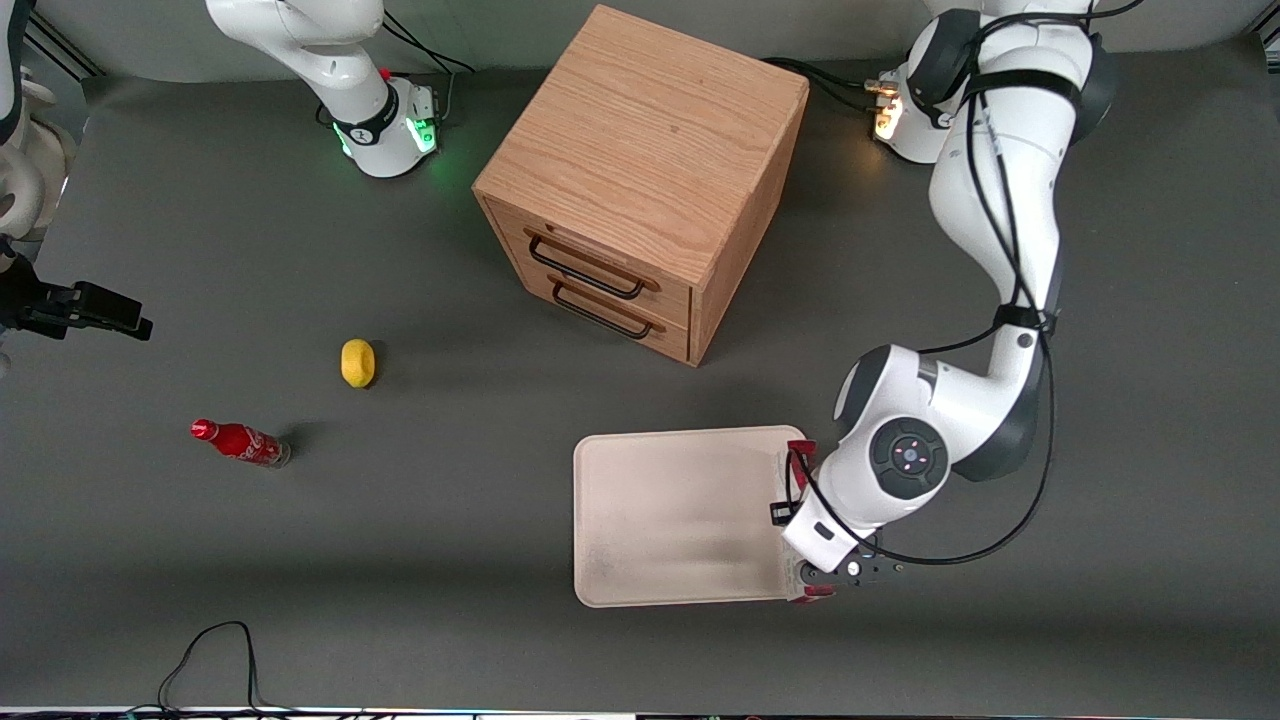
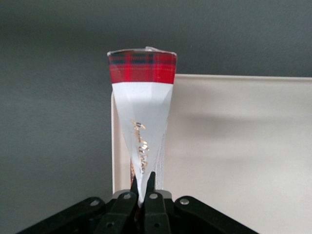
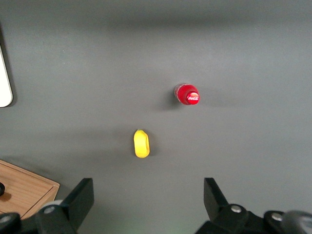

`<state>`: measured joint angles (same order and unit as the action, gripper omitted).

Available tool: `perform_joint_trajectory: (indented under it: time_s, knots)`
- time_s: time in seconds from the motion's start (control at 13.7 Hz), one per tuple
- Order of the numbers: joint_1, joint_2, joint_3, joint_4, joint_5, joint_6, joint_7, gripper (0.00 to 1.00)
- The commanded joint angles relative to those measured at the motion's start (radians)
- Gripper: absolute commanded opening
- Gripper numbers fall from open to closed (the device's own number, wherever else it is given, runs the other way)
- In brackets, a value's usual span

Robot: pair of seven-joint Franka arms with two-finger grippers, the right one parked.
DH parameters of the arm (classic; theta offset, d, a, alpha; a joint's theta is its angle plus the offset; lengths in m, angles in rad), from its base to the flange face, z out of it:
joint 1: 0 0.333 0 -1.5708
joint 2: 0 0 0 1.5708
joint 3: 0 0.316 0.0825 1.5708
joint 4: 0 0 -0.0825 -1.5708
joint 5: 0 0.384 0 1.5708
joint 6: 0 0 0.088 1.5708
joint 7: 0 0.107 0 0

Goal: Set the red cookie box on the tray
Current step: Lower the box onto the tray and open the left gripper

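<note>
Carrying is the step in hand: fingers (image 2: pixel 130 187) of the left gripper (image 2: pixel 142 187) pinch the red cookie box (image 2: pixel 142 107) at the tray (image 1: pixel 670 520) edge, so shifting inward and releasing seems next.

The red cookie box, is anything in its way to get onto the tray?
Nothing visible is in the way. The gripper is shut on the red cookie box, holding it right at the tray's edge toward the working arm's end of the table. The tray's surface looks bare. The lemon, bottle and cabinet sit well away.
</note>
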<state>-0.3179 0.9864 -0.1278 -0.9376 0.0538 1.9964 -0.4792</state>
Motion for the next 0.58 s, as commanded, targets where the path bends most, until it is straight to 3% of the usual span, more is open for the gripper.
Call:
perform_joint_trajectory:
  time_s: [0.0,0.51]
  knots:
    - [-0.020,0.006,0.014,0.013,0.018,-0.005,-0.045,0.00]
    - [-0.018,0.006,0.014,-0.009,0.017,0.004,-0.061,0.00]
